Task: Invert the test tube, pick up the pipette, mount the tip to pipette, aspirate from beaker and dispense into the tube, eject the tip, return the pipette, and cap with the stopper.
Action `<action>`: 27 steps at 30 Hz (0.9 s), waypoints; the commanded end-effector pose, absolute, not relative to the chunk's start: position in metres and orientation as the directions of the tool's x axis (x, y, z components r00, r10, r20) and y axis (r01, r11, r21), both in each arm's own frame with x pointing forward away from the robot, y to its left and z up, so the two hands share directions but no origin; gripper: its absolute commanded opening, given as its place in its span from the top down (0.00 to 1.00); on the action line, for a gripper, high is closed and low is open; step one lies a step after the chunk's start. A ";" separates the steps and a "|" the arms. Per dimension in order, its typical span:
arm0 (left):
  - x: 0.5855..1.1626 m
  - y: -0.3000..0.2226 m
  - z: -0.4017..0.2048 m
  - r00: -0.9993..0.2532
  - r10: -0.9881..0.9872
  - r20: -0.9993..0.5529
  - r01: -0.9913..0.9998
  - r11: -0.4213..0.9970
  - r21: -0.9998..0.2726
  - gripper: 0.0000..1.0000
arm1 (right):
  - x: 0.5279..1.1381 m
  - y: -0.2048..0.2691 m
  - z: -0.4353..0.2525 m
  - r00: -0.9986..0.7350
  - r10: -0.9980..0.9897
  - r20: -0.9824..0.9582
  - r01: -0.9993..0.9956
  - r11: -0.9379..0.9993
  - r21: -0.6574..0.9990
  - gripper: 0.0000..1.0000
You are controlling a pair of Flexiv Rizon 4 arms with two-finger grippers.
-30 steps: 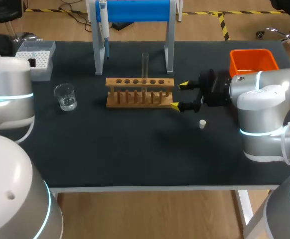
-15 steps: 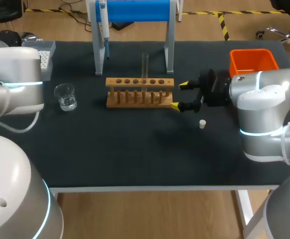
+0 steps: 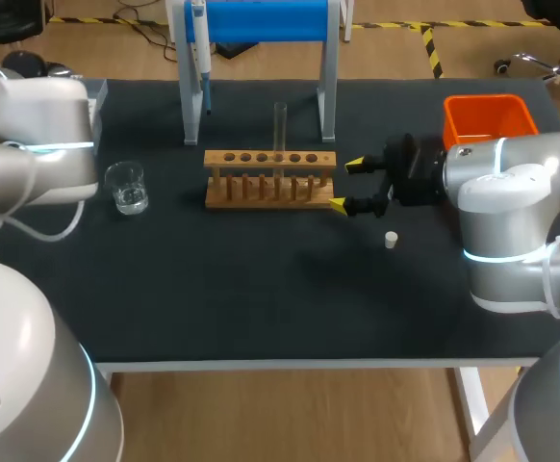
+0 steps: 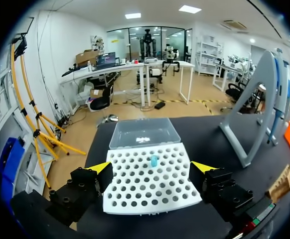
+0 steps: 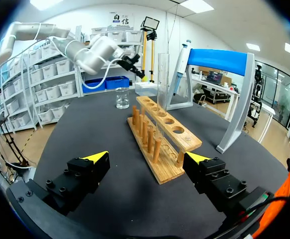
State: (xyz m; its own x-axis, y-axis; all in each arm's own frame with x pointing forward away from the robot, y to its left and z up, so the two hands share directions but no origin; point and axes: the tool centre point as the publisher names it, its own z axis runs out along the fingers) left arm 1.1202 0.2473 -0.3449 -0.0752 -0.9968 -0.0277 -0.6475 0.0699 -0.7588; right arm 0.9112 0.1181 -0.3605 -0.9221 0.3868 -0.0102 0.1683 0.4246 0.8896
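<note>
Yellow-tipped left claw hangs spread wide over the tip box with the pipette hanging on its stand, so descending risks shoving the box, while the right claw, also spread, could nudge the wooden rack holding the upright test tube.

Jaws apart before the rack; test tube upright in it, seemingly empty.

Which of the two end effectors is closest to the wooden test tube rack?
The right end effector, open just off the rack's end nearest the orange bin. The left end effector is across the table, facing the white tip box.
</note>
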 end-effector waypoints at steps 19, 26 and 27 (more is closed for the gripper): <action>1.142 0.242 -0.350 -0.075 -0.997 -0.033 -0.653 0.074 -0.754 0.64 | 0.911 0.117 -0.361 -0.922 0.387 -0.011 0.167 0.423 0.891 0.00; 1.143 0.240 -0.351 -0.073 -0.997 -0.027 -0.655 0.069 -0.753 0.68 | 0.911 0.117 -0.361 -0.922 0.387 -0.011 0.167 0.423 0.891 0.00; 1.143 0.239 -0.352 -0.072 -0.997 -0.027 -0.656 0.067 -0.752 0.68 | 0.911 0.117 -0.361 -0.922 0.387 -0.011 0.167 0.423 0.891 0.00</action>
